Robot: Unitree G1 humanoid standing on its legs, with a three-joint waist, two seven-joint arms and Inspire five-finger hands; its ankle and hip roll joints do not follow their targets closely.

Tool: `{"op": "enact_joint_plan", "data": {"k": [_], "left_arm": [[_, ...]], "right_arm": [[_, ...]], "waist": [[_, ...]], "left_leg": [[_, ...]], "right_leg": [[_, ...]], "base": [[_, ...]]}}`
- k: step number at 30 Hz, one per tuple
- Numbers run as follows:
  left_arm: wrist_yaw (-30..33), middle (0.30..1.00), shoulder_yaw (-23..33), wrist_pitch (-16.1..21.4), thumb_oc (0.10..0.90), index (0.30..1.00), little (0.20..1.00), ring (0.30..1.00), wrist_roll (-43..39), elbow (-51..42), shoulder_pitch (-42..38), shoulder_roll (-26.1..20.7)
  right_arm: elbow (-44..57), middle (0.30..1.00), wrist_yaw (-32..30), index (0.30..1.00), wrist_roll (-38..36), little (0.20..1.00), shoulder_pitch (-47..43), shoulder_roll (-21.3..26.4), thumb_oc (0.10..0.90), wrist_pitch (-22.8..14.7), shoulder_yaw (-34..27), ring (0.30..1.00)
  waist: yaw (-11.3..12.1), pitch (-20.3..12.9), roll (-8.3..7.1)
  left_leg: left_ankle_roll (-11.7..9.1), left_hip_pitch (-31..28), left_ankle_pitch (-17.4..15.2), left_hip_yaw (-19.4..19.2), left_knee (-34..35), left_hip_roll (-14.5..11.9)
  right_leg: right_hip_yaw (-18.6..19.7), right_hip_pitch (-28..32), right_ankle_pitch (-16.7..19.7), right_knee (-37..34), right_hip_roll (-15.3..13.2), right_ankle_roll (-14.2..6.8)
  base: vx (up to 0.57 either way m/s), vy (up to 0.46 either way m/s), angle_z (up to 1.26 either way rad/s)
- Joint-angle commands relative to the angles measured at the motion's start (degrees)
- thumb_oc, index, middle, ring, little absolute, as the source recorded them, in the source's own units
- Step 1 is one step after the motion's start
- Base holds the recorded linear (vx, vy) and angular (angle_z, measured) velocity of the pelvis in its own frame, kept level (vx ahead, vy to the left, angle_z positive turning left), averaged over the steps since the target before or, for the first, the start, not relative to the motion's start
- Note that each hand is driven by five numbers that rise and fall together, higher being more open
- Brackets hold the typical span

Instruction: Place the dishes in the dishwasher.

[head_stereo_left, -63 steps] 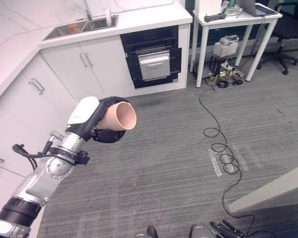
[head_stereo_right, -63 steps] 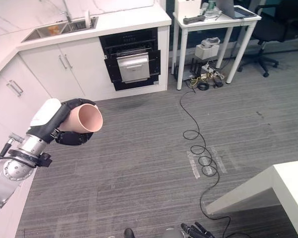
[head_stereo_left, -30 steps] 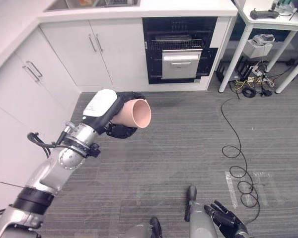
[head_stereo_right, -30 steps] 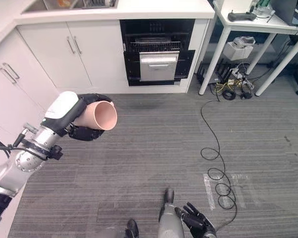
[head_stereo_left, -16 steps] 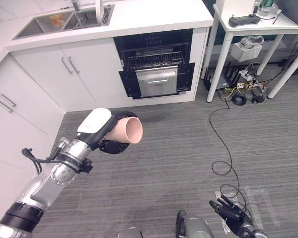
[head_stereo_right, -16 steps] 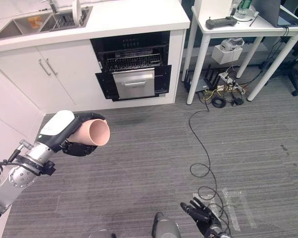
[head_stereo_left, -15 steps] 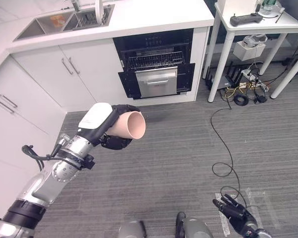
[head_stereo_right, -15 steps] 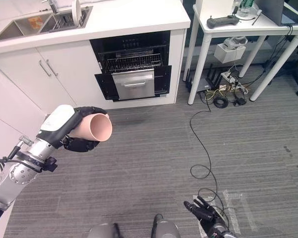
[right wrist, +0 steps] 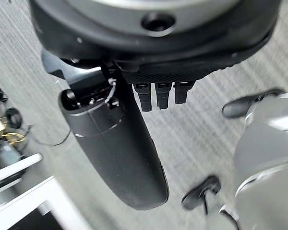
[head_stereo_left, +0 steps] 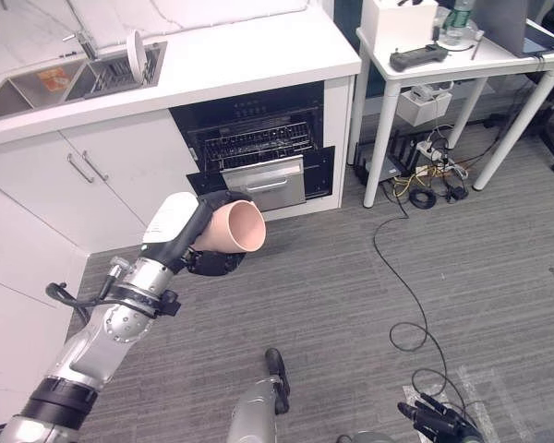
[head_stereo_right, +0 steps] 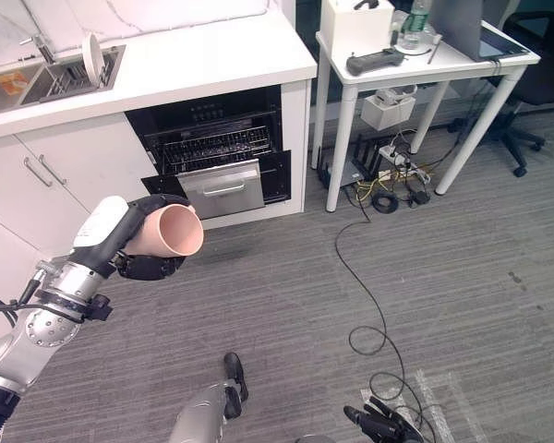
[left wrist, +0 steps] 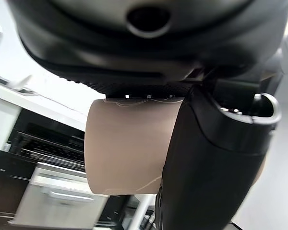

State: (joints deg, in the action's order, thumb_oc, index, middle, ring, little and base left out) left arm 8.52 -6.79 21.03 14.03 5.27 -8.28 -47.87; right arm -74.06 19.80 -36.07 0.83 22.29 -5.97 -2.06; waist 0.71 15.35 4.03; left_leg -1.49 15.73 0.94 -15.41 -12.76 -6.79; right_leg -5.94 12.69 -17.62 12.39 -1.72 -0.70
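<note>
left hand (head_stereo_left: 208, 242) curled round pink cup (head_stereo_left: 231, 228), carried sideways toward open dishwasher (head_stereo_left: 255, 152) | right hand (head_stereo_right: 380, 425) hanging low, fingers apparently relaxed

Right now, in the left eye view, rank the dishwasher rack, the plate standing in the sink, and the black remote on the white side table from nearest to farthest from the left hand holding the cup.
From the left hand, whose fingers wrap the pink cup:
1. Dishwasher rack, just beyond the hand, in the open dishwasher.
2. Plate, standing in the sink at the far left.
3. Black remote, on the white side table at the far right.
</note>
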Motion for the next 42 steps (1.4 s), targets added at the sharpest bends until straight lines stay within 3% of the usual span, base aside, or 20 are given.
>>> {"op": "enact_joint_plan", "data": {"k": [1,3,5,8,10,13,14,15,19,24,28,30,32,34,35,36,38,40,41,42], "left_arm": [[3.6,0.3,7.8,4.4,0.4,0.3,0.3,0.3,0.8,-3.5,-5.1,0.2],[4.1,0.3,7.0,5.3,0.4,0.3,0.3,0.3,0.9,-3.0,-5.8,-0.3],[4.6,0.3,5.5,5.0,0.4,0.3,0.3,0.3,0.2,-2.9,-7.4,-2.0],[4.7,0.3,4.6,4.6,0.4,0.3,0.3,0.3,-0.9,-2.6,-7.9,-3.2],[4.7,0.3,4.3,4.2,0.4,0.3,0.3,0.3,-0.6,-3.7,-8.0,-3.2],[4.0,0.3,4.2,3.1,0.4,0.3,0.3,0.3,0.4,-5.2,-9.2,-3.0],[4.0,0.3,4.0,2.7,0.4,0.3,0.3,0.3,0.7,-5.5,-9.9,-3.1],[4.1,0.3,3.5,1.9,0.4,0.3,0.3,0.3,0.9,-5.5,-12.0,-3.8],[6.5,0.3,2.2,4.6,0.4,0.3,0.3,0.3,-0.4,-3.7,-14.8,-7.2],[7.9,0.3,4.6,4.5,0.4,0.3,0.3,0.3,-1.6,-6.0,-13.1,-9.3],[7.0,0.3,7.4,1.1,0.4,0.3,0.3,0.3,-1.7,-9.5,-10.7,-9.0],[6.8,0.3,9.4,-0.4,0.4,0.3,0.3,0.3,-2.6,-10.8,-9.7,-9.3],[6.4,0.3,10.7,0.7,0.4,0.3,0.3,0.3,-4.5,-10.4,-9.4,-10.0],[5.6,0.3,10.8,2.0,0.4,0.3,0.3,0.3,-5.8,-9.6,-10.4,-10.3],[5.3,0.3,10.5,2.6,0.4,0.3,0.3,0.3,-6.2,-9.0,-11.0,-10.4],[5.0,0.3,10.3,2.9,0.4,0.3,0.3,0.3,-6.3,-8.3,-11.1,-10.3],[5.3,0.3,10.6,3.6,0.4,0.3,0.3,0.3,-4.7,-7.6,-10.2,-9.6],[8.3,0.3,10.5,3.2,0.4,0.3,0.3,0.3,0.8,-8.8,-8.4,-8.2],[9.4,0.3,10.5,3.3,0.4,0.3,0.3,0.3,2.7,-9.3,-7.2,-7.1],[9.9,0.3,10.6,4.8,0.4,0.3,0.3,0.3,4.0,-9.0,-6.4,-5.8]], "right_arm": [[3.0,0.9,-0.8,0.9,-0.1,0.9,1.0,-1.7,0.8,-1.7,-0.7,0.9],[4.2,0.9,-1.7,0.9,0.5,0.9,1.8,-2.7,0.8,-2.8,-0.8,0.9],[6.0,0.9,-2.2,0.9,-0.3,0.9,2.7,-3.8,0.8,-3.2,-0.9,0.9],[5.8,0.9,-1.5,0.9,0.2,0.9,2.7,-3.8,0.8,-3.3,-0.2,0.9],[5.5,0.9,-1.3,0.9,-0.5,0.9,2.7,-3.6,0.8,-3.9,0.5,0.9],[6.2,0.9,-1.0,0.9,-1.0,0.9,3.0,-3.3,0.8,-4.0,0.2,0.9],[6.3,0.9,-0.6,0.9,-1.4,0.9,3.2,-3.2,0.8,-4.3,0.2,0.9],[5.8,0.9,0.8,0.9,-2.5,0.9,3.2,-2.8,0.8,-4.8,-0.3,0.9],[3.9,0.9,1.8,0.9,-2.9,0.9,3.4,-2.6,0.8,-4.1,-3.1,0.9],[3.4,0.9,1.1,0.9,-4.4,0.9,3.2,-3.3,0.8,-3.4,-2.6,0.9],[3.0,0.9,2.0,0.9,-3.0,0.9,2.4,-2.5,0.8,-4.0,-1.4,0.9],[3.1,0.9,2.5,0.9,-1.8,0.9,1.7,-1.2,0.8,-5.2,-0.6,0.9],[3.4,0.9,2.8,0.9,-2.3,0.9,1.6,-0.2,0.8,-5.7,-1.2,0.9],[3.7,0.9,3.1,0.9,-2.5,0.9,1.5,0.9,0.8,-5.8,-1.9,0.9],[3.6,0.9,3.3,0.9,-2.6,0.9,1.3,1.4,0.8,-5.6,-2.3,0.9],[3.4,0.9,3.5,0.9,-2.2,0.9,0.8,2.0,0.8,-5.0,-2.6,0.9],[2.7,0.9,3.6,0.9,-1.5,0.9,-0.1,2.4,0.8,-4.5,-2.8,0.9],[2.9,0.9,3.1,0.9,-0.5,0.9,-0.2,2.0,0.8,-4.8,-2.5,0.9],[2.9,0.9,2.7,0.9,0.9,0.9,-0.4,1.6,0.8,-5.4,-2.2,0.9],[2.8,0.9,2.0,0.9,1.3,0.9,-0.6,0.9,0.8,-5.9,-1.8,0.9]], "waist": [[0.3,-4.0,0.43],[-0.1,-3.9,0.16],[-0.6,-3.6,-0.09],[-1.1,-3.2,0.88],[-3.3,-1.8,1.81],[-5.1,-1.1,2.29],[-5.7,-0.8,1.63],[-6.9,-0.7,0.38],[-8.2,-0.9,-1.0],[-7.5,-1.9,-1.29],[-6.9,-2.5,-1.86],[-6.0,-2.4,-2.82],[-5.9,-2.0,-3.19],[-5.7,-1.2,-3.19],[-5.3,-1.0,-3.03],[-4.6,-0.9,-2.59],[-3.1,-0.9,-2.39],[-1.3,-0.3,-1.46],[-0.5,-0.4,-1.36],[-0.6,-0.9,-1.7]], "left_leg": [[0.3,1.3,-3.7,0.0,-4.4,2.7],[2.5,-0.1,-5.3,1.4,-4.4,5.4],[5.6,-2.3,-7.7,4.0,-4.4,9.0],[6.7,-4.8,-9.4,5.9,-4.4,9.3],[6.8,-8.7,-11.4,7.8,-4.4,9.6],[6.5,-10.7,-12.8,9.2,-4.4,9.3],[6.4,-11.9,-14.1,9.4,-4.4,9.6],[5.9,-13.5,-16.6,10.8,-4.4,10.0],[4.9,-17.1,-20.8,12.4,-4.4,10.0],[4.0,-19.4,-20.8,10.4,-4.4,7.7],[2.2,-22.7,-18.8,8.8,-4.4,5.1],[0.6,-23.4,-12.0,6.9,-6.7,4.3],[-0.8,-19.8,-7.0,3.5,-14.3,1.5],[-1.3,-15.1,-6.1,1.9,-18.0,-0.4],[-0.7,-13.6,-7.3,1.7,-16.6,1.3],[0.1,-12.7,-8.3,2.3,-13.1,5.2],[0.4,-10.6,-7.5,1.6,-6.5,9.2],[0.0,-3.6,-6.0,0.9,-4.4,10.4],[0.0,-1.1,-4.4,-0.2,-4.4,9.8],[0.3,-2.3,-5.2,-2.5,-4.4,7.8]], "right_leg": [[-5.7,3.0,2.9,4.8,-1.5,-4.8],[-5.0,1.2,8.8,13.1,-2.7,-7.0],[-3.7,-5.0,18.1,28.1,-3.7,-10.6],[-3.3,-10.8,21.8,36.9,-3.8,-10.5],[-4.7,-18.7,18.2,34.4,-1.6,-8.8],[-6.5,-22.4,16.8,25.7,-1.6,-7.6],[-6.7,-23.2,17.0,20.4,-2.9,-7.6],[-6.7,-25.0,20.0,5.9,-5.3,-8.0],[-0.8,-30.9,20.8,4.8,-10.2,-10.4],[-2.8,-26.4,18.0,4.8,-9.7,-10.3],[-4.2,-22.2,14.1,4.8,-7.5,-7.3],[-4.7,-19.6,11.2,4.8,-6.8,-4.8],[-6.3,-17.6,9.7,4.8,-6.5,-3.0],[-7.5,-15.7,8.3,4.8,-6.2,-1.8],[-7.6,-15.2,7.7,4.8,-6.4,-2.0],[-6.5,-14.9,7.3,4.8,-6.1,-2.5],[-5.1,-14.2,6.6,4.8,-5.4,-3.2],[-4.6,-11.8,4.8,4.8,-3.7,-3.4],[-5.0,-11.2,4.6,4.8,-3.4,-3.0],[-6.4,-10.6,3.4,4.8,-3.7,-3.1]], "base": [[0.32,0.204,0.29],[0.3,0.24,0.36],[0.28,0.219,0.71],[0.24,0.082,0.39],[0.34,-0.043,0.08],[0.17,-0.114,0.22],[0.33,-0.313,0.62],[0.37,-0.394,0.57],[0.36,-0.362,0.69],[0.31,-0.303,0.23],[0.3,-0.308,-0.08],[0.36,-0.393,-0.23],[0.2,-0.324,-0.43],[0.1,-0.176,0.05],[0.16,-0.034,0.3],[0.18,0.035,0.23],[0.2,0.056,-0.23],[0.21,0.045,-0.31],[0.21,0.049,-0.13],[0.13,0.087,-0.32]]}}
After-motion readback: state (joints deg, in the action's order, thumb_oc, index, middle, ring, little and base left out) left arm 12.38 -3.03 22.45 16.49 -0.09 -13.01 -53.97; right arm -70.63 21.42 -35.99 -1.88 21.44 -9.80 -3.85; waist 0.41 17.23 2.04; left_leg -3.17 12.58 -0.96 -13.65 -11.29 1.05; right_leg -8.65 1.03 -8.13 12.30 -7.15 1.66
